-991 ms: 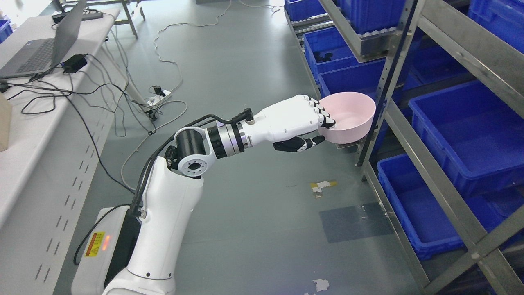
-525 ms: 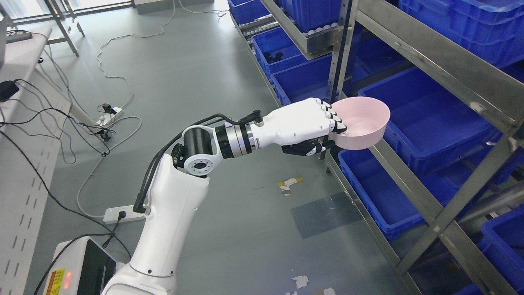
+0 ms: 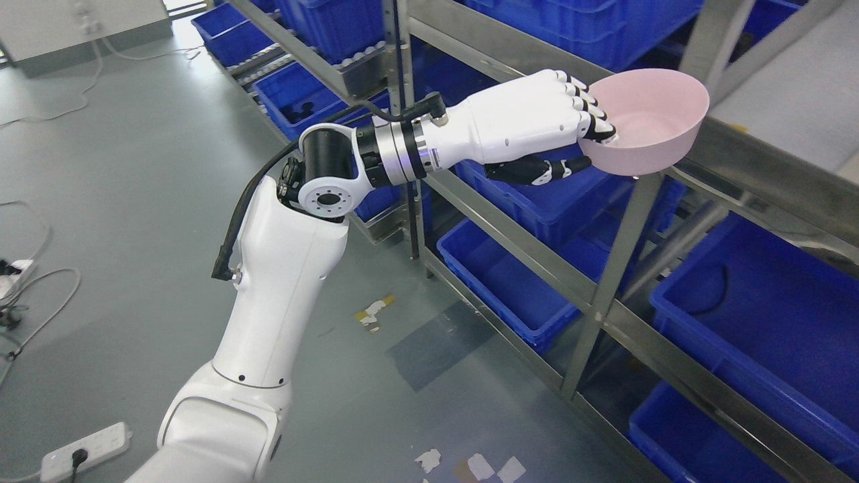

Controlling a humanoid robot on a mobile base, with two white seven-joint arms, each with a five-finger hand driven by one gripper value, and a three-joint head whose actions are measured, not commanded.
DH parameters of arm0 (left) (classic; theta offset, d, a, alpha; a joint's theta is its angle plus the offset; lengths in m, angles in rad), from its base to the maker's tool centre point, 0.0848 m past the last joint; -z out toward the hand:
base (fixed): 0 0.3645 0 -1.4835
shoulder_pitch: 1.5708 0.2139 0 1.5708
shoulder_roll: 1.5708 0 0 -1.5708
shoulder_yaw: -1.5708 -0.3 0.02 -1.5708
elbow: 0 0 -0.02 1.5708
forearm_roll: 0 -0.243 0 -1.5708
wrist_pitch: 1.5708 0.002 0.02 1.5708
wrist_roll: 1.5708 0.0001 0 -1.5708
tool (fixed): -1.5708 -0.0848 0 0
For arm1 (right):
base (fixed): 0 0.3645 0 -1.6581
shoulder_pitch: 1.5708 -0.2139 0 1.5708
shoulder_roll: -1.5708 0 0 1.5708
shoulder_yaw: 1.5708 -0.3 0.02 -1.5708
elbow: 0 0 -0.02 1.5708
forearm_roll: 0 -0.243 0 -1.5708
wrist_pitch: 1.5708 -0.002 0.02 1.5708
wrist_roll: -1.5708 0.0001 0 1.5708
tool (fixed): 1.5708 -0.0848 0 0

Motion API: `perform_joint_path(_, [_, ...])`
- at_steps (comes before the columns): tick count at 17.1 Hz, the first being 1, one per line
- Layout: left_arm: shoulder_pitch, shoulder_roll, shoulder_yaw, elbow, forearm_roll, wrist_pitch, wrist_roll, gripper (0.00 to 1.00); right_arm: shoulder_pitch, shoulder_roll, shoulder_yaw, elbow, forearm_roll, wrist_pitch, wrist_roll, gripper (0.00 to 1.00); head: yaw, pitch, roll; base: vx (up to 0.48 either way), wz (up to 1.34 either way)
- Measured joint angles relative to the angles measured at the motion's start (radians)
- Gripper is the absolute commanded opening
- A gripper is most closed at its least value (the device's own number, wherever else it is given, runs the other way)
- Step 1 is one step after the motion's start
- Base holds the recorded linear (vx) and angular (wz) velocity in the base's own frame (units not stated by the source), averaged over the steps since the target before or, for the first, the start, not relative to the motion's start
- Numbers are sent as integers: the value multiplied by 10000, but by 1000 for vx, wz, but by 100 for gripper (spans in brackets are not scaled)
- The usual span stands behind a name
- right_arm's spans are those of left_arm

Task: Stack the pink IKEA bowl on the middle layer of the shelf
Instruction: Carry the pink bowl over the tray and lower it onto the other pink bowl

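My left hand grips the pink bowl by its rim; fingertips hide its near wall.

I'm looking into a warehouse or storage-lab space: a steel rack with angled metal rails carries rows of blue plastic bins on several levels. The floor is smooth grey and painted, with scraps of tape, a white power strip and loose cables trailing across it.
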Motion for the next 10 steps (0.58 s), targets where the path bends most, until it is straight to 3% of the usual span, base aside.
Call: perform_joint_path(10, [-2437,0,267,1934,-1658,1434,-99,4,1,0,0,0,0,0,-1,100,0,0,0,-39,-609])
